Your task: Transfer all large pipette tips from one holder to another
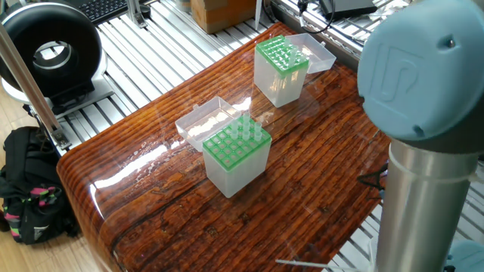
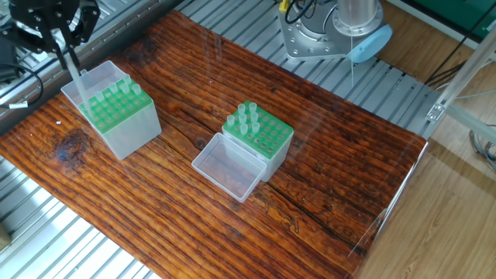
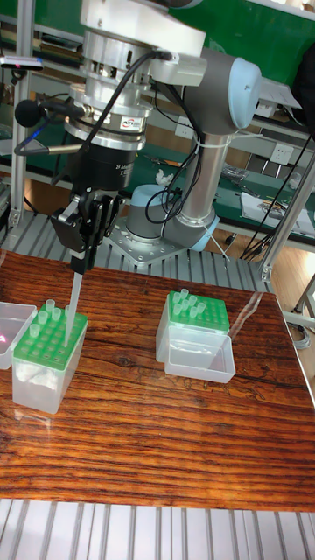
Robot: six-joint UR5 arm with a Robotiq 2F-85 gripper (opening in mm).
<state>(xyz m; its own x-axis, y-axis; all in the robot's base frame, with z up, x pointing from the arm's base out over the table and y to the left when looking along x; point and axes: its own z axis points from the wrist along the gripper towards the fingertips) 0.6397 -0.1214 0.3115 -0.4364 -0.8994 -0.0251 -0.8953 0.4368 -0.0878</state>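
gripper (image 3: 88, 259): black two-finger, clenched on one translucent whitish tapered large pipette tip (image 3: 73, 300) | tip: upright, point just above green-topped clear plastic source holder (image 3: 48, 358), so it clears neighbours | destination: matching green-topped holder (image 3: 194, 326), lid open, well apart, few tips seated

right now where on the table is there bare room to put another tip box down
The widest bare wood runs along the table edge nearest the other fixed view's camera, below both boxes. More lies right of the middle box, toward the corner. Crowded: the left box, where the gripper holds a pipette tip above it.
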